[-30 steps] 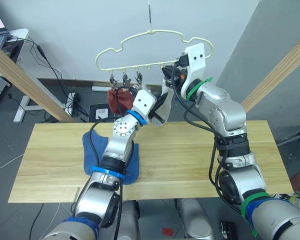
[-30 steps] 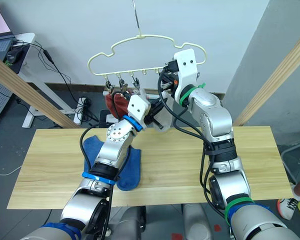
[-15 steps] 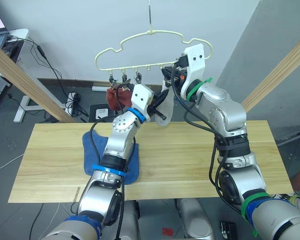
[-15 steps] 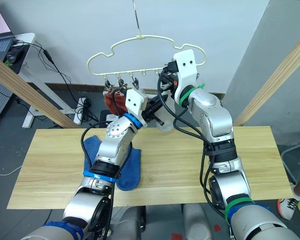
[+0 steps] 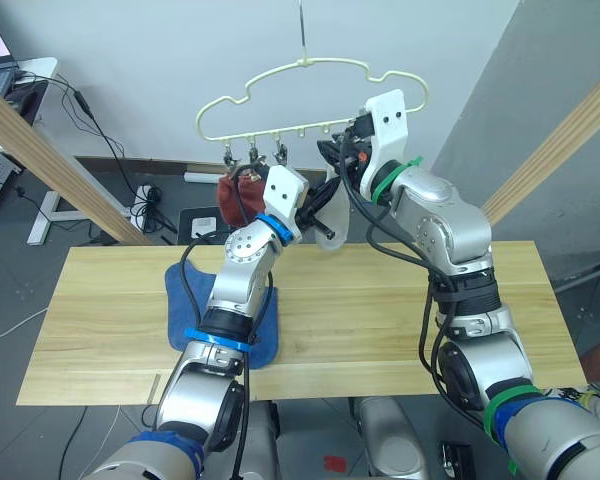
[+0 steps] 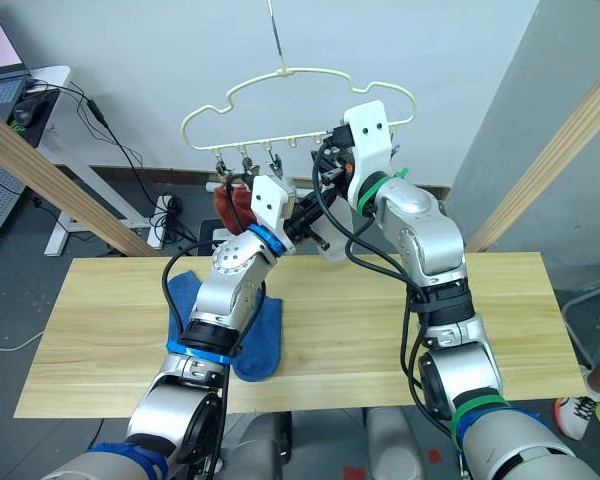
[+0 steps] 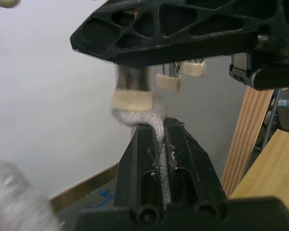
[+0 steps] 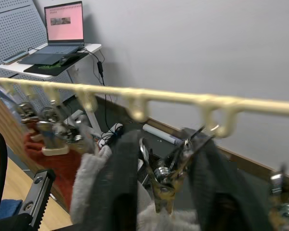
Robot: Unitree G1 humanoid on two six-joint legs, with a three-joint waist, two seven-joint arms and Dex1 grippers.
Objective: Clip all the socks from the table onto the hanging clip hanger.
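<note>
The left gripper (image 7: 164, 144) pinches a soft light grey sock (image 5: 332, 208). At its 12 o'clock, the right gripper (image 8: 176, 166) eases off a small silver clip (image 8: 166, 180) on the thin yellow-green wire hanger (image 5: 310, 66). If the clip shuts early, the sock could fall.

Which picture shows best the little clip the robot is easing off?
The right wrist view: the silver clip hangs from the clip hanger close up, between the right hand's fingers. The left wrist view shows a clip's pale tip biting the grey sock. In the eye views that clip is hidden behind both hands.
</note>
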